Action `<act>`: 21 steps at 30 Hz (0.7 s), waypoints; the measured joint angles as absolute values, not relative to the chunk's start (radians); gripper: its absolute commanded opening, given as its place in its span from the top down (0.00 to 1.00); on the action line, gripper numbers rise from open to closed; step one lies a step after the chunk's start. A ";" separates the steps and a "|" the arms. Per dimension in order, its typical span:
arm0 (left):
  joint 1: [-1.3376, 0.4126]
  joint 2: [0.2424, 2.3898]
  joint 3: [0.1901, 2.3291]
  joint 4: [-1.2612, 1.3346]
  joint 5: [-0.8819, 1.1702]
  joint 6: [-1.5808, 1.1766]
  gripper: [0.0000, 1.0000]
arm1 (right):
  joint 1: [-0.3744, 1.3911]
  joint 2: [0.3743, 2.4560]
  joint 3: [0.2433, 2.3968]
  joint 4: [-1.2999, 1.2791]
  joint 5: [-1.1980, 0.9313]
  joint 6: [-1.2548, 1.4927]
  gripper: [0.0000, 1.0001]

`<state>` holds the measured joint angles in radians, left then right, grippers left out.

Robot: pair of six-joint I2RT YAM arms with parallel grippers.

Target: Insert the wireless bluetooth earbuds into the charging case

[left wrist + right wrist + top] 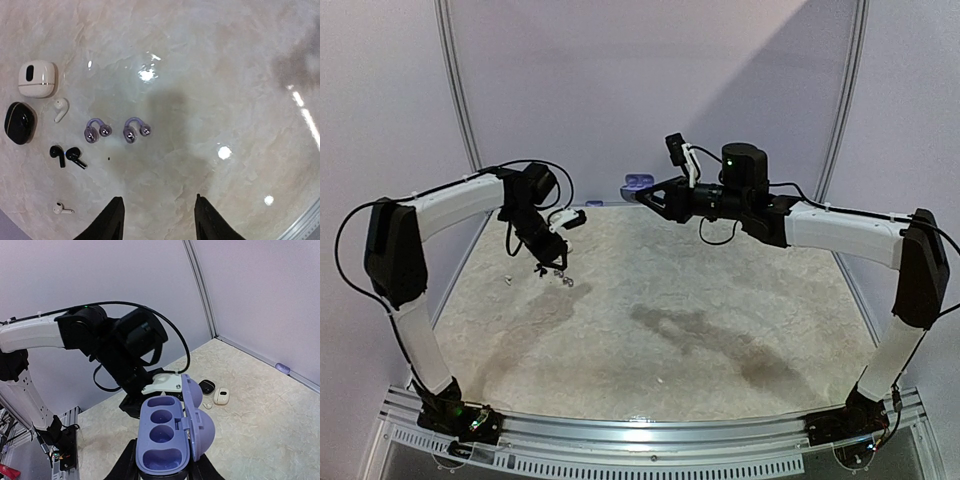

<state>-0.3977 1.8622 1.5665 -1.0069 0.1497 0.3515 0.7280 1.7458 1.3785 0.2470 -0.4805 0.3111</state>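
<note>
In the left wrist view, two silvery-lilac clip earbuds [97, 130] [136, 129] lie on the marble table. To their left lie two black earbuds [66, 156] and two white earbuds [60, 109] [62, 209]. My left gripper [158, 200] is open and empty, hovering above the table just near of the clip buds [552, 262]. My right gripper [162, 472] is shut on an open lilac charging case [162, 440], lid hinged to the right, its wells empty. It holds the case in the air at the table's far side [638, 184].
A shut white case [37, 79] and a shut black case [20, 122] lie left of the loose buds; both also show in the right wrist view, the white case [221, 396] and the black case [207, 386]. White walls enclose the table. A small lilac object [282, 368] lies by the far wall.
</note>
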 measured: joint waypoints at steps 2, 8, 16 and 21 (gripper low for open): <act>-0.398 1.910 1.571 -0.986 0.111 0.334 0.58 | 0.728 1.746 1.378 0.247 -0.480 0.311 1.00; -0.398 2.030 1.579 -0.910 0.019 0.307 0.63 | 0.728 1.746 1.378 0.247 -0.480 0.312 1.00; -0.398 2.096 1.583 -0.855 -0.030 0.298 0.65 | 0.728 1.746 1.378 0.246 -0.480 0.317 1.00; -0.398 2.114 1.586 -0.848 -0.030 0.294 0.68 | 0.728 1.746 1.378 0.244 -0.480 0.321 1.00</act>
<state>-0.3981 2.1136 1.5856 -0.8478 -0.0296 0.2939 0.7280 1.7458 1.3781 0.2440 -0.4805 0.3206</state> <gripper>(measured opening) 0.345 0.288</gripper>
